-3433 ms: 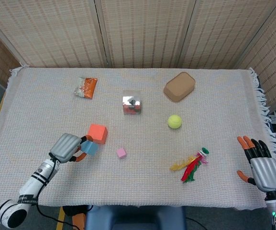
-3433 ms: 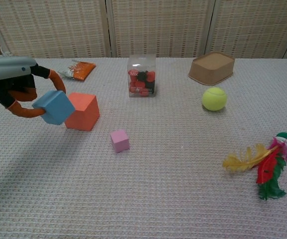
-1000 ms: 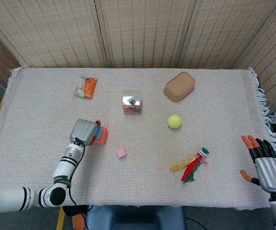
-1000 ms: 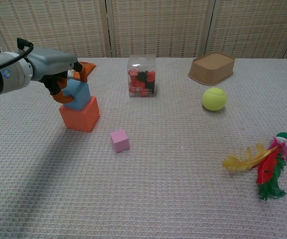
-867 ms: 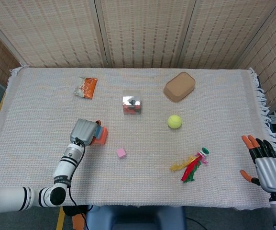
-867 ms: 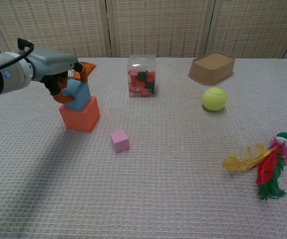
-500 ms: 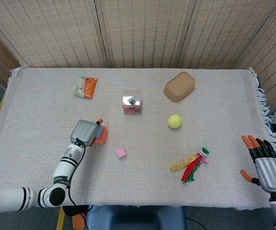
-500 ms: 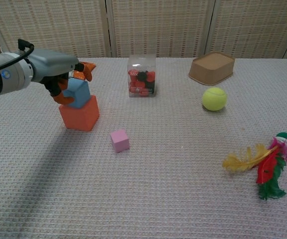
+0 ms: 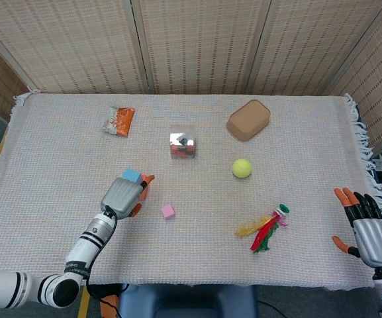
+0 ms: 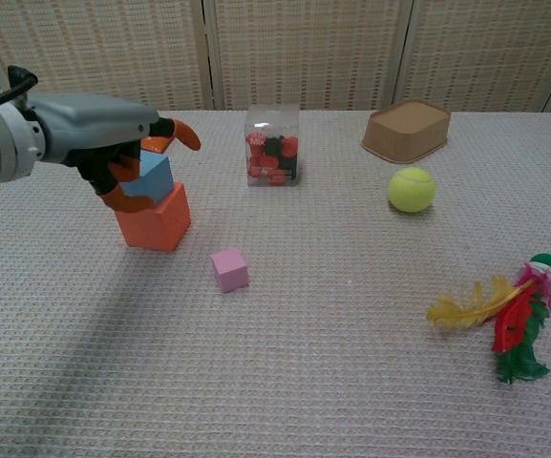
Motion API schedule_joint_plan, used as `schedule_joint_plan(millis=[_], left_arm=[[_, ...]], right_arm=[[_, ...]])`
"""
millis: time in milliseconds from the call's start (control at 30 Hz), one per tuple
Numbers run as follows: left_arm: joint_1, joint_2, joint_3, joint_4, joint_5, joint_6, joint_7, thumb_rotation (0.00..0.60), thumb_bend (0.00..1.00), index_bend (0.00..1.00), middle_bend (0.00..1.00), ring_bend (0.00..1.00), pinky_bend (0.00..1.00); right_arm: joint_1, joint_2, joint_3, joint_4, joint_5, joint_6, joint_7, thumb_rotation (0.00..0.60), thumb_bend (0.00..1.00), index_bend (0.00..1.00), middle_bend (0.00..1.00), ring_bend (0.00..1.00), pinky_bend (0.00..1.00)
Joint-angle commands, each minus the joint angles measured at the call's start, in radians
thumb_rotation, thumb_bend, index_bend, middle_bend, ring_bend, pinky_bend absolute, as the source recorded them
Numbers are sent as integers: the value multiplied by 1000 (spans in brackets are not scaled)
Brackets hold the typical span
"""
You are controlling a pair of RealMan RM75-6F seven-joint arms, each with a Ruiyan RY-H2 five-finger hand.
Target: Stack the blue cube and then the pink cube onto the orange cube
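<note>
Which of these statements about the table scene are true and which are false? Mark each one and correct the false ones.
1. The blue cube sits on top of the orange cube. True.
2. The pink cube is already on the stack. False: it lies on the cloth, apart from the stack.
3. The tennis ball is inside the brown bowl. False: it lies on the cloth in front of the bowl.
4. The right hand holds nothing. True.
5. The left hand is beside the blue cube. True.

text: none readable | clear box (image 10: 272, 145): small white label, too blurred to read
</note>
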Motion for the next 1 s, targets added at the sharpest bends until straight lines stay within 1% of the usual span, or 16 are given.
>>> schedule_joint_plan(millis=[33,100,167,267,367,467,500,600,633,733,833,867,1000], left_arm=[[55,40,77,-75,147,-5,-51,600,373,112,1000,1000,1000],[72,27,111,-55,208,-18,-66,600,369,122,1000,1000,1000],[87,-2,132,-16,235,-26,-78,600,367,124,1000,1000,1000],[107,-51,148,49,262,-27,-96,600,365,125,1000,1000,1000],[121,-87,160,109,298,-54,-138,600,364,132,1000,1000,1000],[125,-121,176,191,371,-72,-151,600,364,131,1000,1000,1000],[127,-138,181,230,414,-67,-152,600,365,121,1000,1000,1000],[140,-192,194,344,550,-24,-174,600,366,89,1000,1000,1000],[142,-201,197,367,577,-16,-184,600,366,86,1000,1000,1000],[146,-213,201,396,609,-8,-201,600,367,84,1000,1000,1000],[141,-246,222,496,696,-24,-249,600,366,101,1000,1000,1000],[135,-265,221,544,716,-35,-266,600,366,104,1000,1000,1000],[136,-298,209,631,767,-27,-322,600,365,131,1000,1000,1000]], right_arm=[[-2,3,-3,-1,-6,2,5,600,107,0,0,0,0],[-2,4,-7,-3,-12,2,6,600,107,0,0,0,0],[-2,5,-11,-4,-19,1,5,600,107,0,0,0,0],[-3,5,-16,-5,-29,1,4,600,107,0,0,0,0],[-4,7,-17,-6,-29,1,6,600,107,0,0,0,0],[-4,9,-16,-7,-25,-1,7,600,107,0,0,0,0],[-3,9,-16,-7,-24,-3,5,600,106,0,0,0,0],[-2,9,-16,-8,-22,-6,2,600,107,0,0,0,0],[-2,9,-16,-8,-22,-6,2,600,107,0,0,0,0],[-2,9,-15,-8,-21,-6,1,600,107,0,0,0,0],[-2,7,-13,-7,-17,-6,-2,600,107,0,0,0,0],[-1,6,-13,-7,-13,-11,-5,600,107,0,0,0,0],[1,6,-9,-8,-4,-15,-8,600,107,0,0,0,0]])
